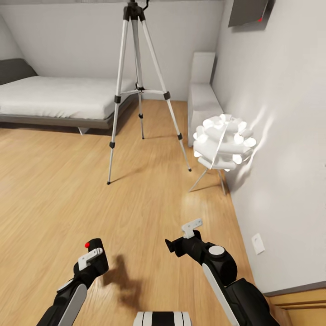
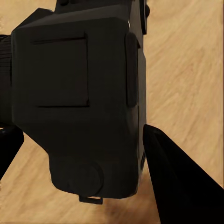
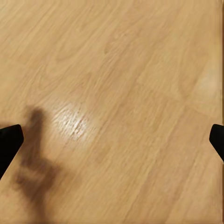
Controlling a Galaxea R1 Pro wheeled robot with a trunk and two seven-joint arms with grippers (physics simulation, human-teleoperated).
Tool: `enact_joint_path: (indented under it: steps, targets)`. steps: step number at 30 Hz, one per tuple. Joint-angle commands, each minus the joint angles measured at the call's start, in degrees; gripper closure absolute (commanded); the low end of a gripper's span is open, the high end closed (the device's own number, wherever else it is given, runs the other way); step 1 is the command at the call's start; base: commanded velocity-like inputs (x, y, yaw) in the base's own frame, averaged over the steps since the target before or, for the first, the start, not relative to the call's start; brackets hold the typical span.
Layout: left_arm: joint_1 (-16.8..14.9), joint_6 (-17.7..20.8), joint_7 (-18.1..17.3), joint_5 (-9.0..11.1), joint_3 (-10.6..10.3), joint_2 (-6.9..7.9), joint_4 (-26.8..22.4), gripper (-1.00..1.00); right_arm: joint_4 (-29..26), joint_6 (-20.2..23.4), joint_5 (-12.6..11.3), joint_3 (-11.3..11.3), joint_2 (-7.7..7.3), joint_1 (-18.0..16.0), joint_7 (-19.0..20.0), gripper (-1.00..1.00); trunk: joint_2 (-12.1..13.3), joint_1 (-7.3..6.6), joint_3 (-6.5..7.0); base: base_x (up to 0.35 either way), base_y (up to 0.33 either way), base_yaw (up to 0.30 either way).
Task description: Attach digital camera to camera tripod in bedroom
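Camera (image 2: 77,102) pinched between fingers of left gripper (image 1: 93,258), held low over wood floor (image 1: 59,181) at near left; red dot faces up. In left wrist view black camera body sits between two dark fingers (image 2: 179,186).

Right gripper (image 1: 174,246) spread wide, holding nothing, above bare floor; its fingertips (image 3: 9,144) sit at opposite edges of right wrist view.

Tripod (image 1: 138,90) stands upright ahead, legs splayed on floor, between bed (image 1: 54,97) at left and glowing white lamp (image 1: 224,142) by right wall. Tripod well apart from camera.
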Motion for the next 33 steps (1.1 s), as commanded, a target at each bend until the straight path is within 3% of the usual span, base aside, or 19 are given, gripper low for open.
enact_joint_path:
  steps: [1, 14, 19, 33]
  targets:
    - [0.0, -0.2, 0.3, 0.5, 0.0, 0.00, 0.4, 1.00, -0.1, 0.3, -0.4, 0.0, 0.00, 0.0, -0.1, -1.00, 0.0, -0.04, 0.18, 0.000, 0.000, -0.030]
    - [0.0, -3.1, 0.1, 0.9, 0.0, -0.13, 1.8, 1.00, -0.1, 0.4, -0.4, 0.3, -0.02, 0.1, -0.1, -1.00, 0.2, -0.37, 3.04, 0.000, 0.000, -0.010]
    - [0.4, -2.5, 0.2, 1.9, 0.0, -0.50, 0.7, 1.00, -0.1, 0.5, -0.4, -0.2, -0.08, 0.0, -0.1, -1.00, 0.2, -0.50, 4.15, 0.000, 0.000, 0.000]
    - [2.0, -0.6, 0.1, 2.4, -0.1, -0.50, -0.4, 1.00, -0.1, 0.5, -0.4, -1.4, -0.14, -0.2, -0.1, -1.00, 0.4, -0.86, 7.25, 0.000, 0.000, 0.000]
